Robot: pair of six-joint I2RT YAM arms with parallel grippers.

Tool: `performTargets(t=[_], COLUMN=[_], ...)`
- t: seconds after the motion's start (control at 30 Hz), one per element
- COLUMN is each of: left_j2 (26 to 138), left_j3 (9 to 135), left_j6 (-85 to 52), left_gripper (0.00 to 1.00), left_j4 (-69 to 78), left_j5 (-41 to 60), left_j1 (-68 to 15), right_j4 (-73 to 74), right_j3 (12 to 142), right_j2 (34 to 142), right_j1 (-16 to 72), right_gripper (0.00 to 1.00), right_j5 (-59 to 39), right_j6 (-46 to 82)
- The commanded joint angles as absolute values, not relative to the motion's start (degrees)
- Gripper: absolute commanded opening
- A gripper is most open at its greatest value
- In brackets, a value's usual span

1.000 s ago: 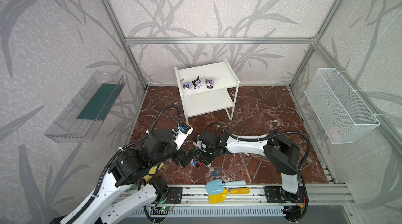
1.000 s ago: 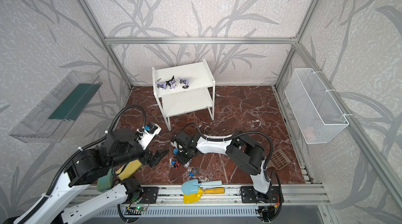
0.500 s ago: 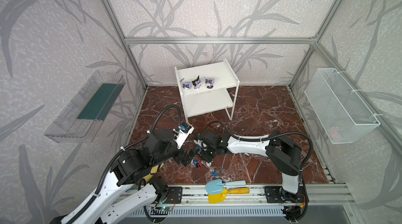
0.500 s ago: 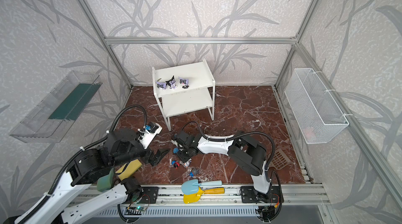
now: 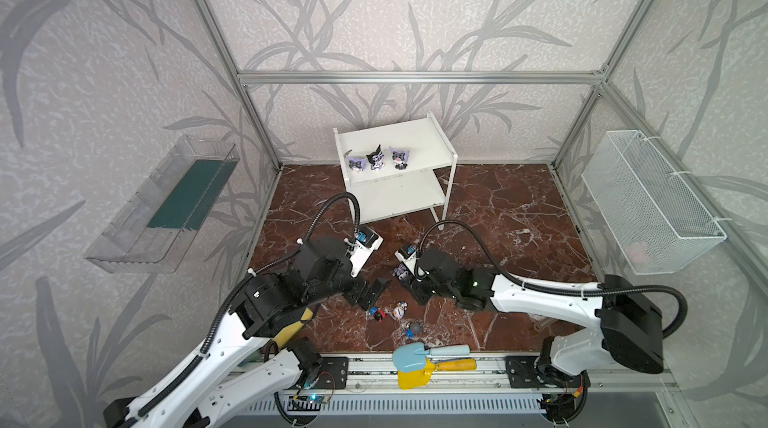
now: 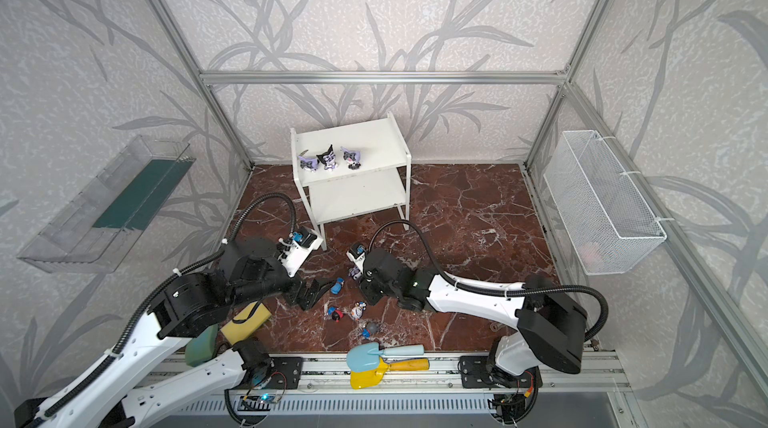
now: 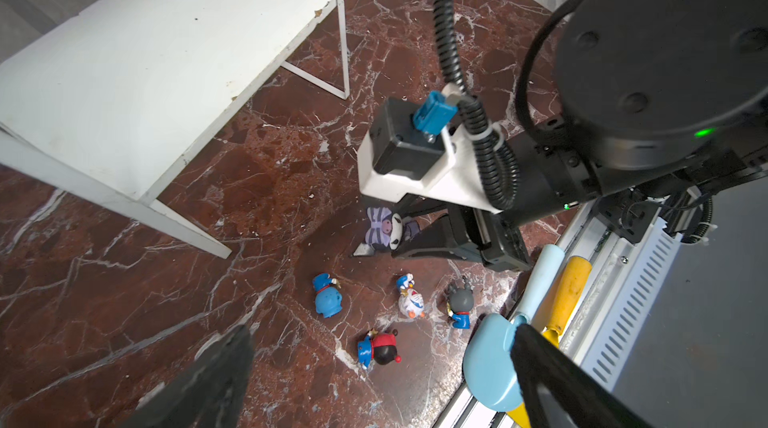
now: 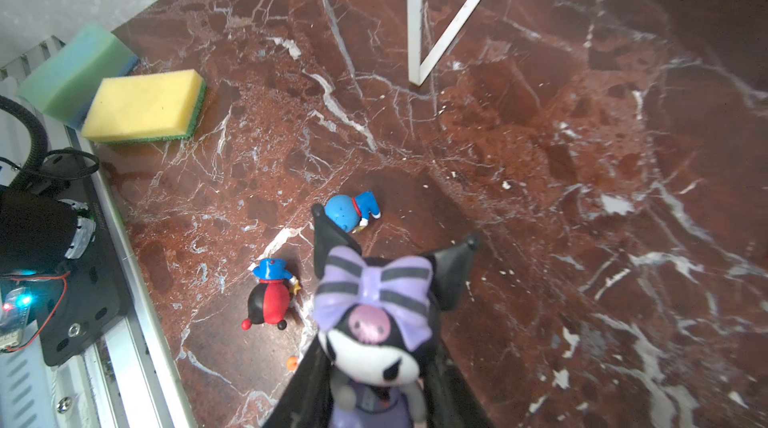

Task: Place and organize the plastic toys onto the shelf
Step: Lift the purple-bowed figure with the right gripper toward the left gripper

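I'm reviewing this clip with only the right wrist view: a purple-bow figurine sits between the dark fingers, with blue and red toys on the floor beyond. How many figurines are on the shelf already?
Observer: Three pointed-ear figurines stand in a row on the shelf's top board.
Operator: So the purple-bow figurine in the right gripper would make four. And the other arm?
Observer: The left gripper is open, holding nothing, close to the blue toy.
Operator: Are there more toys on the floor?
Observer: A white toy and a grey toy lie near the blue shovel.
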State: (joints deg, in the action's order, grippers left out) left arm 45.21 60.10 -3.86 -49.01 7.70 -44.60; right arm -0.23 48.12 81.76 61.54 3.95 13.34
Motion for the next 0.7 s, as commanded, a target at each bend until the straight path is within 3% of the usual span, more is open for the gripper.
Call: performTargets(t=[0.0,0.37,0.53,0.67], left_j2=[46.5,51.0,51.9,52.5], left_j3=[59.6,57.4,56.9,57.0], left_j6=[-4.3,-7.5,-7.8,-8.0], left_gripper=[0.94,0.73,0.58,0.55], left_j4=[-46.3,-40.5,-39.2,-38.6], left_j5=[11.3,23.2,26.5,28.6], left_j1=[-44.2,-40.9,-38.8,-37.6], right_j4=[7.5,17.4,22.7,25.1], right_j3=[44.2,37.1,34.9,34.1], right_j2=[77.0,67.7,65.2,64.8], right_j1=[61.3,64.2,66.2,67.5], right_gripper=[0.23,0.22,0.22,0.22], right_j5=[7.5,11.8,12.4,12.9], right_j6=[11.4,7.0,3.6,2.2])
